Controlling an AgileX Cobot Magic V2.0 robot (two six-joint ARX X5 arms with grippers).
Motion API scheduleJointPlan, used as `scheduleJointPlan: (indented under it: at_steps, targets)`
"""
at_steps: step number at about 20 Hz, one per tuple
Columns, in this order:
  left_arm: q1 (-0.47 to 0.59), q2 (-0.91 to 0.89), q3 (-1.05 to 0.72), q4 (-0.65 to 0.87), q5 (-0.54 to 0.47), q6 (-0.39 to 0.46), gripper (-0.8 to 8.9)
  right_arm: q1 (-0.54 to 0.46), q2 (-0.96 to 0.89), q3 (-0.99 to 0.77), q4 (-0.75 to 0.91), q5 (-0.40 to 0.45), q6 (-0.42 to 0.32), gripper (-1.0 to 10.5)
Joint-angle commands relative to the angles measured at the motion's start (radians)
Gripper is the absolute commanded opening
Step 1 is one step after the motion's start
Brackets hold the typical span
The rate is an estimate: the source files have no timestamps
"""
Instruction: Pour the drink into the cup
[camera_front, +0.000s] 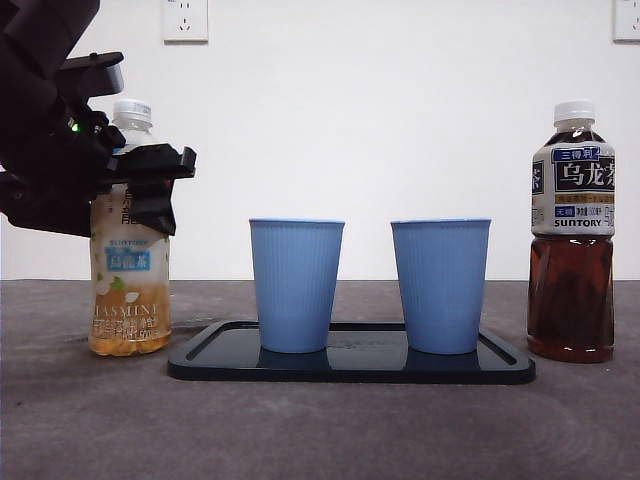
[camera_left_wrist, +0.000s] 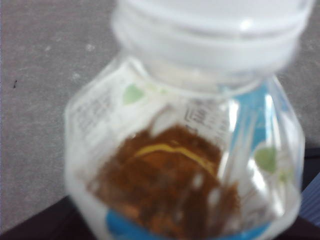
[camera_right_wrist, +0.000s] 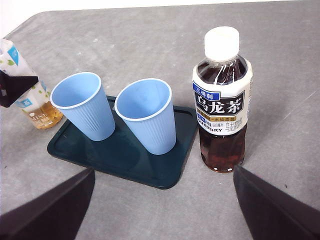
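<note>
Counter (camera_front: 80, 420) grey, carries everything. Dark tray (camera_front: 350, 365) is the landmark, flat on the counter. Two blue cups stand upright on the tray: one cup (camera_front: 296, 285) toward the jasmine side, other cup (camera_front: 441, 285) toward the oolong side, apart from each other. Jasmine tea bottle (camera_front: 128, 300) upright on counter just beside one tray end, cap on, little tea left. Oolong bottle (camera_front: 571, 240) upright just beyond the opposite tray end, capped. Left end effector (camera_front: 140, 185) around the jasmine bottle's upper body; squeezing or not, cannot tell. Right end effector (camera_right_wrist: 162, 210) spread wide, above the counter near the tray, holding nothing.
</note>
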Motion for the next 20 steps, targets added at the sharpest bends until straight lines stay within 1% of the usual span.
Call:
scheduleJointPlan:
  at_steps: [1,5,7,8,11,13,14,16,17,20]
  targets:
    - [-0.005,0.001,0.017,0.019,-0.003,-0.005,4.38,0.004,0.002,0.012,0.012,0.004,-0.014,4.4]
    - [-0.021,-0.057,0.017,-0.056,-0.003,-0.005,4.48,0.004,0.002,0.011,0.012,0.004,-0.014,4.4]
    - [-0.032,-0.124,0.017,-0.119,-0.003,-0.006,4.78,0.004,0.002,0.011,0.011,0.004,-0.014,4.4]
    - [-0.039,-0.162,0.018,-0.155,-0.003,-0.008,4.77,0.004,0.002,0.011,0.011,0.003,-0.015,4.4]
    - [-0.071,-0.332,0.021,-0.333,-0.002,-0.047,4.77,0.005,0.002,0.007,0.012,-0.016,-0.015,4.4]
    - [-0.101,-0.46,0.021,-0.474,0.0,-0.071,4.76,0.005,0.002,0.006,0.011,-0.046,-0.016,4.4]
    - [-0.116,-0.526,0.021,-0.542,0.031,-0.08,4.73,0.005,0.002,0.006,0.011,-0.065,-0.025,4.4]
    - [-0.14,-0.658,0.021,-0.656,0.175,-0.077,4.68,0.005,0.002,0.006,0.011,-0.137,-0.042,4.4]
    - [-0.148,-0.719,0.022,-0.698,0.251,-0.061,4.68,0.005,0.002,0.006,0.011,-0.175,-0.042,4.4]
    - [-0.166,-0.881,0.036,-0.798,0.407,-0.109,4.68,0.005,0.002,0.007,-0.005,-0.293,-0.036,4.4]
